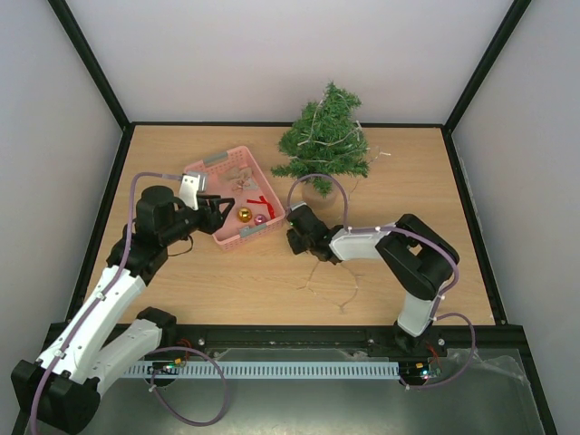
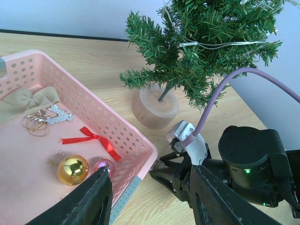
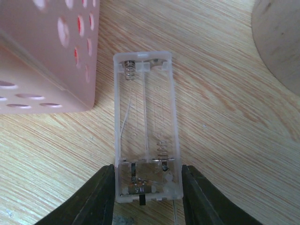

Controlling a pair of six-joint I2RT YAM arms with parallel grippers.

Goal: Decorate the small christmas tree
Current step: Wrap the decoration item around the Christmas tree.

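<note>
The small christmas tree [image 1: 326,136] stands at the back middle on a round pale base [image 2: 154,108], with a thin light string [image 2: 220,44] through its branches. A pink basket [image 1: 210,186] to its left holds a gold ball [image 2: 72,169], a pink ball [image 2: 104,165], a red ribbon bow [image 2: 91,139], a silver reindeer [image 2: 55,115] and a beige bow [image 2: 33,98]. My left gripper [image 2: 150,187] is open and hovers over the basket's left side. My right gripper [image 3: 147,187] is shut on a clear battery box [image 3: 145,126] lying on the table beside the basket's corner.
A thin wire [image 1: 331,276] trails across the table in front of the right gripper. The right arm's wrist and purple cable [image 2: 248,159] sit close to the left gripper. Black frame rails [image 1: 290,124] border the table.
</note>
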